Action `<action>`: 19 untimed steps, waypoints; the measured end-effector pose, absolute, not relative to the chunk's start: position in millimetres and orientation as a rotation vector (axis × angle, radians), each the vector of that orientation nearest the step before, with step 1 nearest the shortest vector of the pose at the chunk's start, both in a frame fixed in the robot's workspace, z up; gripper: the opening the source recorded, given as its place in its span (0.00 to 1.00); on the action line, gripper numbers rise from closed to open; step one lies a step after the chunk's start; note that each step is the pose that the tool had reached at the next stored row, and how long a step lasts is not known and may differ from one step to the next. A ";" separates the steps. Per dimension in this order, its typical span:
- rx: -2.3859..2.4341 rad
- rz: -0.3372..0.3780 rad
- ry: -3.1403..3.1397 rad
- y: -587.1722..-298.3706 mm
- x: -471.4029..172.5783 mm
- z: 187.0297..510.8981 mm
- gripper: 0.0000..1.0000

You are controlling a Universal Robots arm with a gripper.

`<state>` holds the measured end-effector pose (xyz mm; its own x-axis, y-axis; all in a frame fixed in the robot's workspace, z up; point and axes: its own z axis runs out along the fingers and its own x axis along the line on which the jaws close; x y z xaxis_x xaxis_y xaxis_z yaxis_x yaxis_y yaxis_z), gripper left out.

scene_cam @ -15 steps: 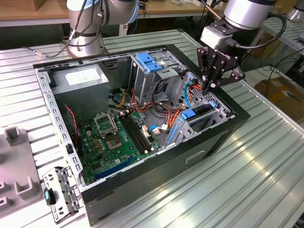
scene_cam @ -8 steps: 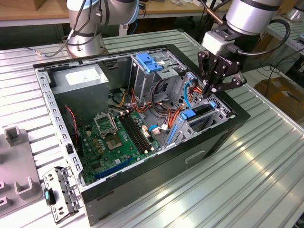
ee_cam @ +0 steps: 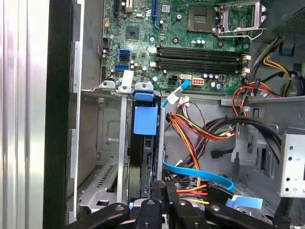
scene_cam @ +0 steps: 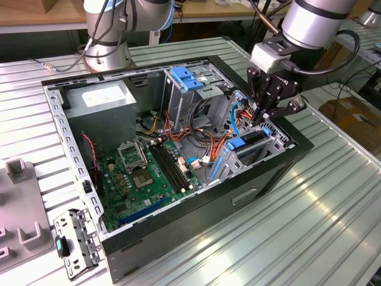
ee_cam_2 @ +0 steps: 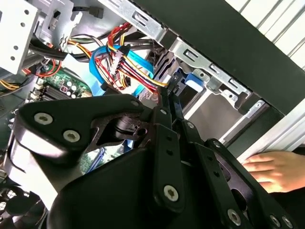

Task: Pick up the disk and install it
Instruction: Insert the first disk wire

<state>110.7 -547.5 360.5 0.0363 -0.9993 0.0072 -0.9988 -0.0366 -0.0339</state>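
The disk stands on edge in a slot of the grey drive cage, at the exterior view's right end of the open computer case. In the first wrist view the disk is a dark narrow edge with its blue carrier tab at one end. My gripper hangs right over the cage's cable end. Its fingers are pressed together beside the disk's end and the blue data cable. In the second wrist view the shut fingertips sit just short of a blue carrier piece. Nothing shows between the fingers.
Bundles of red, yellow and orange wires crowd the cage. A blue bracket tops the upper drive bay. The motherboard lies on the case floor. A person's hand rests on the table outside the case wall. A loose metal panel lies nearby.
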 end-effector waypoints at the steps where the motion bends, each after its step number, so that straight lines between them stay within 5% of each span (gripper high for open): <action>1: -2.247 -0.045 2.167 -548.8 109.9 360.5 0.16; 19: -2.218 -0.045 2.197 -556.8 103.7 353.9 0.16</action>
